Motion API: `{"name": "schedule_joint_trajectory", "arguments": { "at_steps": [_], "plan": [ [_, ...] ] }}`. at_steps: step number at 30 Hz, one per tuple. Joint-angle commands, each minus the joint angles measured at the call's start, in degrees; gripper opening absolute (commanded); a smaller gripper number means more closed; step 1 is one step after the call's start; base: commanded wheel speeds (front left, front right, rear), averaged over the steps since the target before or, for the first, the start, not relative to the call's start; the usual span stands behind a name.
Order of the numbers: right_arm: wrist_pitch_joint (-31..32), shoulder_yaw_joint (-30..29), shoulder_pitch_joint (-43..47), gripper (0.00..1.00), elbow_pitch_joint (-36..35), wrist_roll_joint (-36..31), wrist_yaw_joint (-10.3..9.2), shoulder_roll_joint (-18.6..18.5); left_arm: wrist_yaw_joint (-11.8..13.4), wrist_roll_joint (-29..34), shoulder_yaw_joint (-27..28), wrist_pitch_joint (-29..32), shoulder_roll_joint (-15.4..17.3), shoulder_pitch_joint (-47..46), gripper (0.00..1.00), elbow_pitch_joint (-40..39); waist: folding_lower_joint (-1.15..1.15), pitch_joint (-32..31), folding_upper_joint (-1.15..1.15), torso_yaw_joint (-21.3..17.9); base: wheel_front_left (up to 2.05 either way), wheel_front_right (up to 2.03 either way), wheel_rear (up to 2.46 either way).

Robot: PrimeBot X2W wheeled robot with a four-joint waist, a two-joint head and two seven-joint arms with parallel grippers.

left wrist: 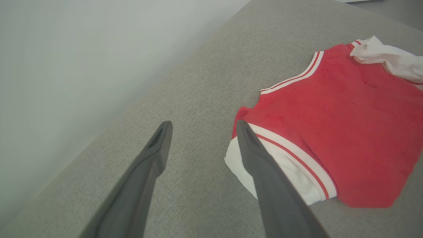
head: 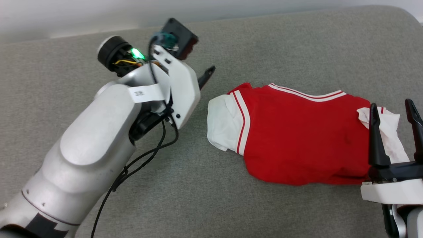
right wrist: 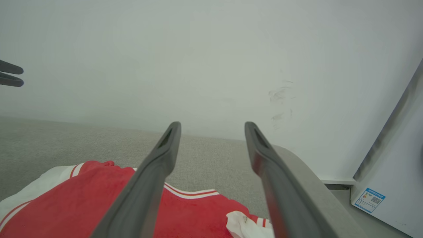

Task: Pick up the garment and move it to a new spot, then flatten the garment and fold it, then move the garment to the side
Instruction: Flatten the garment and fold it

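Toward the grey cushion's (head: 264, 49) right edge: red jersey T-shirt (head: 297, 138), rumpled.
Left gripper (left wrist: 202, 125) and right gripper (head: 391, 105), both spread, flank it; best to pinch both white sleeves (head: 224, 122) evenly and lift level.

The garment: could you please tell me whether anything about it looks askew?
Yes: the garment lies mostly flat, but its white sleeve by the right tool is crumpled and twisted, unlike the smoother other sleeve.

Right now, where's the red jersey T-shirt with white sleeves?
In the head view the red jersey T-shirt with white sleeves lies right of centre on the grey fabric surface, between the left gripper and right gripper.
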Motion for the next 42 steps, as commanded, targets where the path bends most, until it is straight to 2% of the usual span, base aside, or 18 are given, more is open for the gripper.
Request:
{"name": "schedule_joint_trajectory", "arguments": {
  "at_steps": [1,9,16,18,21,22,23,24,28,34,38,42],
  "plan": [
    [-0.1,0.5,-1.3,1.0,0.4,-0.4,-0.04,-0.2,0.0,-2.7,-3.5,3.6,1.4,-2.5,1.0,-0.2,0.0,1.5,0.0,-1.3,0.0,0.0,0.0],
    [-0.1,2.8,-3.8,1.0,2.5,-0.8,-0.04,-0.5,0.0,-13.4,-20.1,17.0,5.1,-10.8,1.0,0.8,0.0,4.8,0.0,-4.2,0.0,0.0,0.0],
    [-0.1,4.3,-5.4,1.0,3.6,-1.0,-0.04,-0.1,0.0,-17.2,-32.0,21.5,6.5,-14.4,1.0,3.4,0.0,7.9,0.0,-6.3,0.0,0.0,0.0],
    [-0.1,5.1,-6.2,1.0,4.7,-1.1,-0.04,0.3,0.0,-18.3,-35.3,23.6,6.8,-11.6,1.0,4.3,0.0,8.8,0.0,-7.2,0.0,0.0,0.0],
    [-0.1,5.6,-6.5,1.0,5.4,-1.0,-0.04,0.4,0.0,-17.5,-36.3,25.0,7.5,-9.1,1.0,4.3,0.0,9.1,0.0,-7.5,0.0,0.0,0.0],
    [-0.1,5.6,-6.6,1.0,5.7,-1.1,-0.04,0.4,0.0,-16.9,-36.4,25.3,7.6,-8.5,0.73,3.9,0.0,9.1,0.0,-7.5,0.0,0.0,0.0],
    [-0.1,5.6,-6.6,1.0,5.7,-1.1,-0.04,0.4,0.0,-16.9,-36.4,25.3,7.6,-8.5,0.73,3.9,0.0,9.1,0.0,-7.5,0.0,0.0,0.0],
    [-0.1,5.6,-6.7,1.0,5.9,-1.1,-0.04,0.4,-0.1,-16.1,-36.5,25.1,7.6,-8.1,0.0,3.4,0.0,9.0,0.0,-7.5,0.0,0.0,0.0],
    [-0.1,5.2,-6.4,1.0,6.8,-1.3,-0.04,-0.1,0.0,-13.2,-35.9,20.5,8.0,-10.0,0.0,1.3,0.0,6.9,0.0,-6.2,0.0,0.0,0.0],
    [-0.1,3.9,-4.0,1.0,7.1,-1.6,-0.04,-1.1,0.0,-15.2,-35.4,9.6,8.9,-13.7,0.0,1.3,0.0,1.8,0.0,-2.5,0.0,0.0,0.0],
    [-0.1,3.0,-2.1,1.0,7.2,-1.8,-0.04,-1.4,0.0,-16.6,-34.1,4.8,11.3,-14.7,0.0,1.0,0.0,-0.9,0.0,0.5,0.0,0.0,0.0],
    [-0.1,2.2,-0.8,1.0,7.1,-2.0,-0.04,-1.6,0.7,-18.0,-32.4,2.6,14.8,-13.0,0.0,-0.2,0.0,-2.6,0.0,3.3,0.0,0.0,0.0]
  ]
}}
